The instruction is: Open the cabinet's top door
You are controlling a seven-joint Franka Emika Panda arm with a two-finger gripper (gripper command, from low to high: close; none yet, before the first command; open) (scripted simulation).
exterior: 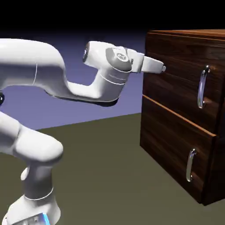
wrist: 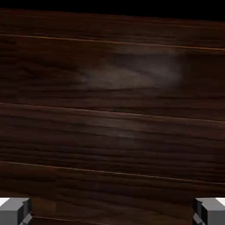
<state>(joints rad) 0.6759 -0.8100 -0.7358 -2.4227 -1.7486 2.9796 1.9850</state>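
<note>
I am seeing the cabinet, boxy and dark walnut-grained, standing upright with a lighter orange-brown edge along its top. Above the cabinet's lower panel, the top door is sitting closed, its dark wood grain showing. On the cabinet's upper front, toward the exterior view's right, the door's curved silver handle is running vertically, gleaming.

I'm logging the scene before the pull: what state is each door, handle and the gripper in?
Top door: closed.
Lower door: closed.
Top handle: upright, nothing gripping it.
Lower handle: upright, nothing gripping it.
Gripper: open, nothing between its fingertips.
</note>
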